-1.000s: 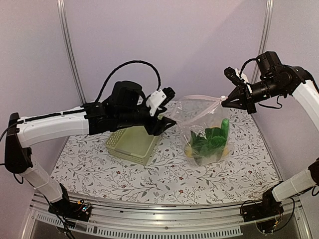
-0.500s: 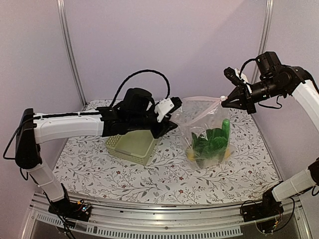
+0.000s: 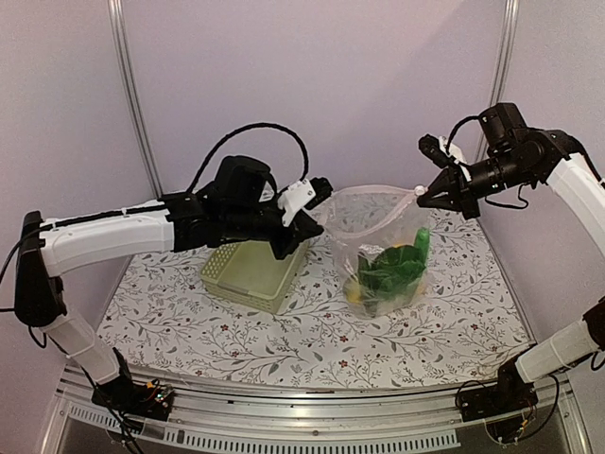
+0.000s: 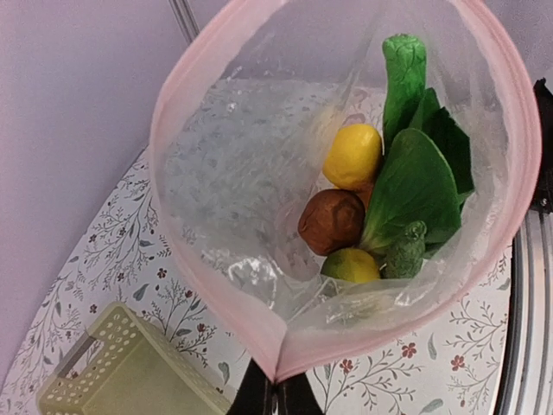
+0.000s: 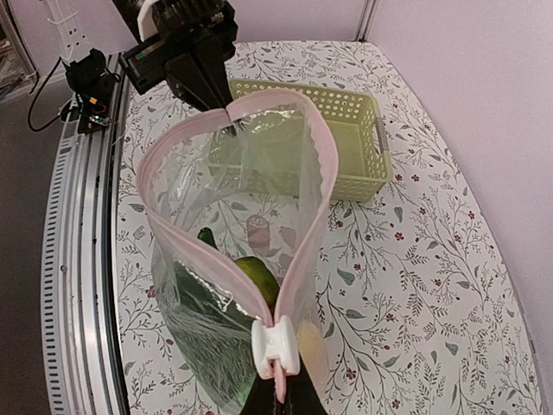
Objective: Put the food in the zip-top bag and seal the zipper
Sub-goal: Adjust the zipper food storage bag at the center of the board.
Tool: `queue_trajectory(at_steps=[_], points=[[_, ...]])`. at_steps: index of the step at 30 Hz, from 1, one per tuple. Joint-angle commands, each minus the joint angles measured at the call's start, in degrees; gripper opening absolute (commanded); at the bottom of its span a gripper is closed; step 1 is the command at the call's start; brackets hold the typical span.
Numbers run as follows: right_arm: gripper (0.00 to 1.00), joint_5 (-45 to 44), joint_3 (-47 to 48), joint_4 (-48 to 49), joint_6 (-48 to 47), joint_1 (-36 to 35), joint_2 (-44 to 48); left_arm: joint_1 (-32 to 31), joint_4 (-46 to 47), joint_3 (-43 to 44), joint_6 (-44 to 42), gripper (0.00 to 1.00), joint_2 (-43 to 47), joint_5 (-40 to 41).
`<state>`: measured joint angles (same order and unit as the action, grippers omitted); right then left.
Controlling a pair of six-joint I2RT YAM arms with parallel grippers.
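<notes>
- Zip-top bag (image 3: 364, 216) held up just beside basket (image 3: 248, 272), food (image 4: 415, 186) inside at bottom, mouth gaping.
- L gripper (image 4: 276, 393) clenched on bag's basket-side corner; R gripper (image 5: 276, 399) pinching far corner, by slider (image 5: 276, 344).
- Zipper (image 4: 161, 138) long axis runs gripper to gripper; slider nearer R.

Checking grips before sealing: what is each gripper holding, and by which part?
Both hold the zip-top bag by its zipper: the left gripper pinches one end, the right gripper the opposite end, beside the white slider.

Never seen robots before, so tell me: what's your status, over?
Left tool and right tool each shut on one end of the zip-top bag. Food inside, zipper open. Basket off to the side.
</notes>
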<state>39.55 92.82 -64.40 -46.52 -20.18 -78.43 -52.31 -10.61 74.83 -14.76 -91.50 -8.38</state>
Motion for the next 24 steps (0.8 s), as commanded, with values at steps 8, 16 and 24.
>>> queue_trajectory(at_steps=[8,16,24], points=[[0.00,1.3,2.1,2.9,0.4,2.5,-2.3,0.4,-15.7,-0.8,2.7,0.00,9.0,3.5],[0.00,4.1,2.9,1.2,-0.5,2.0,-2.2,-0.9,-20.4,10.1,0.2,0.49,5.1,7.5],[0.00,3.7,3.7,-0.4,-1.1,0.8,-1.9,-5.8,1.7,14.1,-3.6,0.60,2.9,7.5]])
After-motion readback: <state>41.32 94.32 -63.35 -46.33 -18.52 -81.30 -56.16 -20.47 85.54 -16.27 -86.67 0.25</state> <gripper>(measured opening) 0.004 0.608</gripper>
